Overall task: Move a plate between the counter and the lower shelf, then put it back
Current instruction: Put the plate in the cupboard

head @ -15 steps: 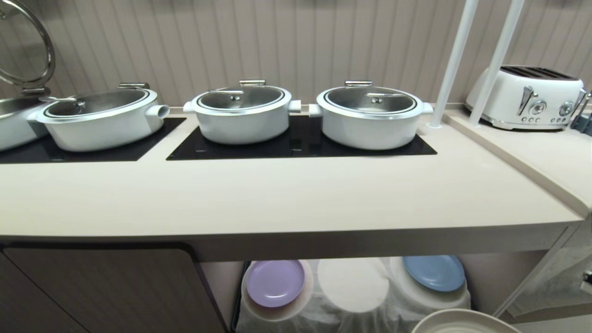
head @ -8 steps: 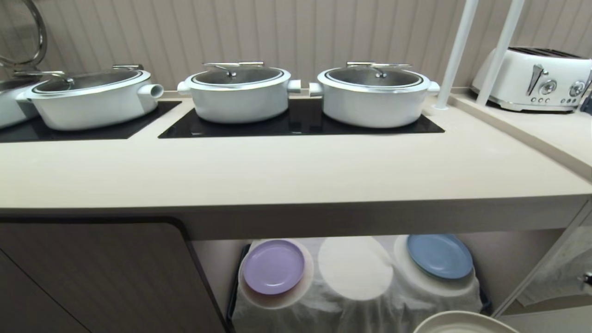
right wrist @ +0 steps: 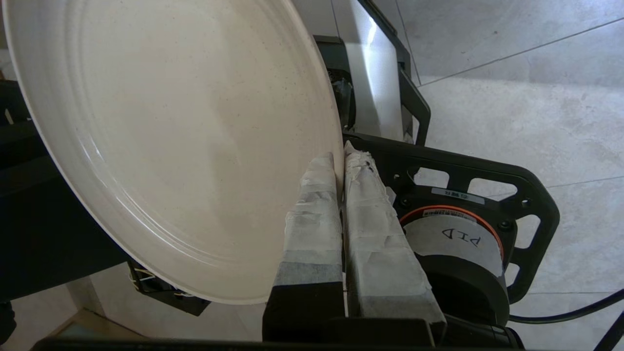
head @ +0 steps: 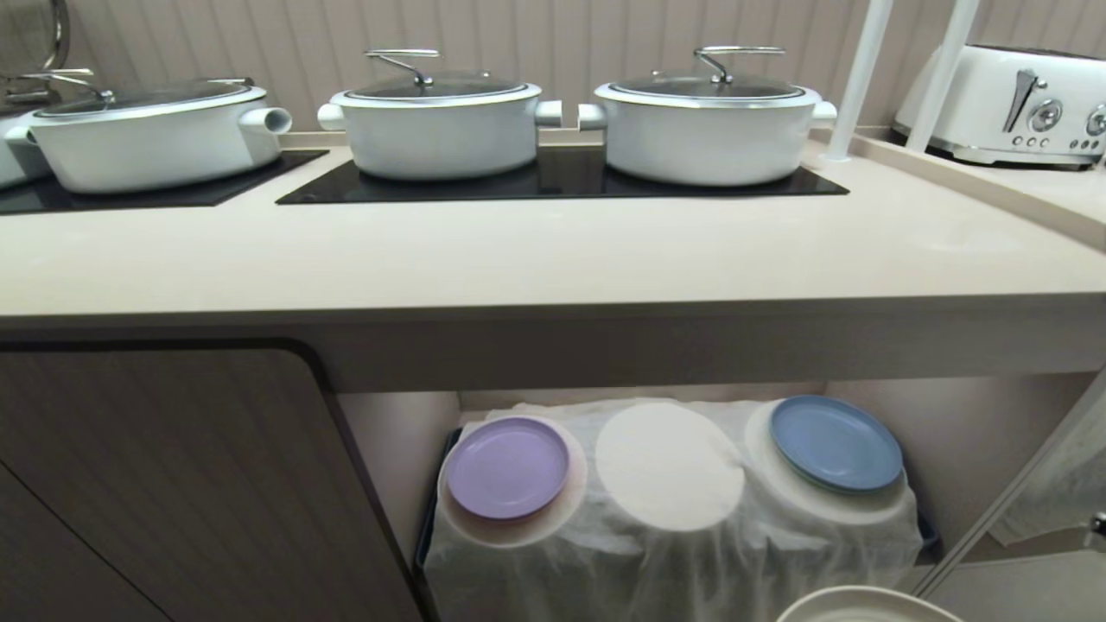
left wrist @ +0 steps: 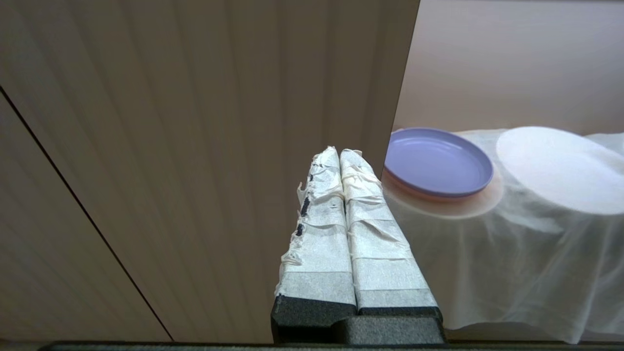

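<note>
Right claw (right wrist: pixel 340 163): my taped fingers (right wrist: pixel 312 214) are clenched on the rim of the plate (right wrist: pixel 170 136) — one on each face of it, pressed thin against the edge.
Plate: cream-beige and round, held tilted in my right claw with its ringed face toward my wrist; in the head view only a curved sliver of its rim (head: pixel 864 600) shows at the near right, low in front of the lower shelf.
Left claw (left wrist: pixel 340 155): my two taped fingers (left wrist: pixel 321 234) are pressed together with nothing between them, hanging in front of the ribbed brown cabinet door (left wrist: pixel 195 146), just left of the shelf opening.
Surface (head: pixel 553 250): the pale counter runs left to right, bare along its near edge; three white lidded pots (head: pixel 700 121) stand on black inset panels (head: pixel 562 181) at the far side, and a white toaster (head: pixel 1007 108) sits far right.
Lower shelf (head: pixel 406 466): a lit recess under the surface, its base draped in white cloth (head: pixel 674 561).
Lilac plate (head: pixel 507 467): resting on the left raised pad.
Middle pad (head: pixel 670 466): covered only by cloth — nothing on it.
Blue plate (head: pixel 835 443): resting on the right raised pad.
</note>
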You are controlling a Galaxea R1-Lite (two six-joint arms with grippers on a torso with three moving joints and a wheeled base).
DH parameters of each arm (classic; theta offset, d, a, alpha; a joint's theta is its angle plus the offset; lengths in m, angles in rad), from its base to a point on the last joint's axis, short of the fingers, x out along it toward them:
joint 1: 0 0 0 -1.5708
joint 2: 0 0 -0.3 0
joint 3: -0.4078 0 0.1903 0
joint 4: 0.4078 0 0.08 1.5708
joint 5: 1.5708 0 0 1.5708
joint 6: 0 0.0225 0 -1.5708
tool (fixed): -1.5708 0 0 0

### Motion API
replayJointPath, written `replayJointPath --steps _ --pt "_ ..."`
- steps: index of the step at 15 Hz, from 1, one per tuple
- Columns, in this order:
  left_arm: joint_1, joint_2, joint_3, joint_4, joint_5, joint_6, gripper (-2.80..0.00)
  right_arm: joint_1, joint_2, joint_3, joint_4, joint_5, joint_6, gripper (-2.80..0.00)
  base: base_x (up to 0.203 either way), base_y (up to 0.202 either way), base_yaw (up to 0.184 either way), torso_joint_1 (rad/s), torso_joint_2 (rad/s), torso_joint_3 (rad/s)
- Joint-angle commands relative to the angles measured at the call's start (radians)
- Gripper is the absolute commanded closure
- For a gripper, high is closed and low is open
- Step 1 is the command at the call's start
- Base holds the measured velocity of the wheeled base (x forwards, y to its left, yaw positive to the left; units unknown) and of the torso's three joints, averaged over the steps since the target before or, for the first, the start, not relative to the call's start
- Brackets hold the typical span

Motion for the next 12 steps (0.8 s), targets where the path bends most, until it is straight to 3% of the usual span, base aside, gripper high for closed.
replayJointPath --steps 1,12 --pt "0.0 0.001 0.0 0.0 0.0 -0.001 0.0 0.0 0.0 0.0 0.004 0.003 0.0 0.0 0.0 0.0 0.0 -0.19 0.48 0.286" --pt "0.0 0.001 0.0 0.0 0.0 -0.001 0.0 0.0 0.003 0.001 0.006 0.003 0.0 0.0 0.0 0.0 0.0 -0.153 0.45 0.298"
